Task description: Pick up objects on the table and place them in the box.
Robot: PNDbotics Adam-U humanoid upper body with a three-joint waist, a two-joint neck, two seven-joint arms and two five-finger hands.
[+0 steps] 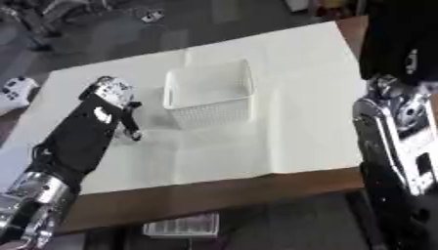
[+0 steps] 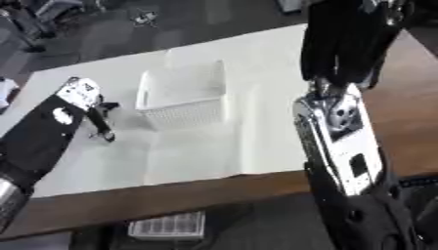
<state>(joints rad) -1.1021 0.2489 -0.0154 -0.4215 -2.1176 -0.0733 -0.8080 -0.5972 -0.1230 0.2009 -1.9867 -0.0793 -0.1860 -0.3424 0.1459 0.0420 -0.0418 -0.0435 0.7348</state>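
- I see a brown table [image 1: 256,188] covered mostly by a white sheet [image 1: 291,112].
- 1 white mesh box [image 1: 209,95] stands on the sheet.
- My left hand [image 1: 111,100] hovers over the sheet beside it.

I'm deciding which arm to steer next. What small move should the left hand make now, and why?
Probably lift the left hand slightly and carry it right toward the white basket. Its fingers point down onto the white sheet just left of the basket; they hold nothing. The right hand's fingers show in no view.
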